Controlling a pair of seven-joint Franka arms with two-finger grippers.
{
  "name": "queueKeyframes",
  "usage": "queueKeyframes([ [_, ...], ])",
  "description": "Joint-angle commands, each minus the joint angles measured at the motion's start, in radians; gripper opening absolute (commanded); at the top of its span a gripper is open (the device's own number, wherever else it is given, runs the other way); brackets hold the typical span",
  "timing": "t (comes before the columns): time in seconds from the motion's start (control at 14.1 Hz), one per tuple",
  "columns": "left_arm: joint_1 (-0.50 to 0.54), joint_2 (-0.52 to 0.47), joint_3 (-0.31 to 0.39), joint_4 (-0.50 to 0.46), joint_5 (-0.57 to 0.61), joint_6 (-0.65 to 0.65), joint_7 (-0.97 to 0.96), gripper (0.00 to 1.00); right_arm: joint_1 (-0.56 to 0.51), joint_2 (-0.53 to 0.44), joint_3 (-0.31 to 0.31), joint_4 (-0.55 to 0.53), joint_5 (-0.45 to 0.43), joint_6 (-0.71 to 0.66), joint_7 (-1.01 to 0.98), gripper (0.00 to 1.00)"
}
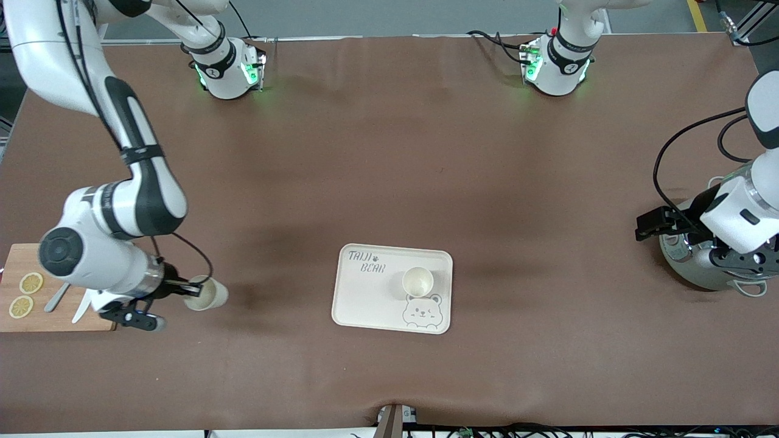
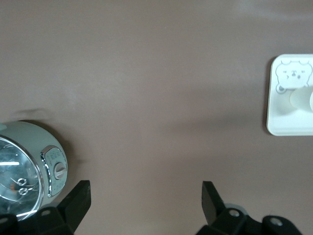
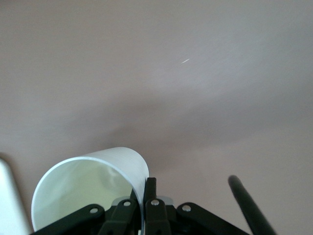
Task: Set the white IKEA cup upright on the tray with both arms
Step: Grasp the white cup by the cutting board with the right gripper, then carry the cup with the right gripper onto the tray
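Note:
A white cup is pinched at its rim by my right gripper, over the brown table beside the wooden board. In the right wrist view one finger is inside the cup and one outside, so the right gripper is shut on its wall. The cup is tilted. The cream tray with the bear drawing lies mid-table, and a second white cup stands upright on it. My left gripper waits open at the left arm's end, with bare table between its fingers.
A wooden cutting board with lemon slices lies under the right arm. A pale grey-green electric pot sits below the left wrist, seen too in the left wrist view. The tray shows there as well.

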Motion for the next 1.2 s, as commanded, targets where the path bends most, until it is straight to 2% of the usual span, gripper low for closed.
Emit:
queueKeyframes([
  [0.0,0.016,-0.081,-0.011,-0.089,0.006,0.024,0.03,1.0,0.064,0.028,0.012,0.041,0.054,0.038,0.171,0.0],
  [0.21,0.004,-0.115,-0.012,-0.098,-0.002,0.03,0.012,1.0,0.159,0.06,0.009,0.043,0.054,0.189,0.369,0.0],
  [0.42,-0.025,-0.143,-0.012,-0.101,-0.002,0.018,-0.014,1.0,0.216,0.09,0.003,0.042,0.048,0.286,0.449,0.0],
  [0.78,-0.036,-0.172,-0.052,-0.14,0.015,0.006,-0.019,1.0,0.314,0.152,-0.025,0.042,0.037,0.384,0.543,0.0],
  [0.99,-0.039,-0.181,-0.06,-0.175,0.041,0.009,-0.014,1.0,0.4,0.16,-0.089,0.035,0.04,0.383,0.549,0.0],
  [1.13,-0.042,-0.181,-0.066,-0.183,0.065,0.007,-0.002,1.0,0.416,0.178,-0.094,0.035,0.041,0.388,0.566,0.0],
])
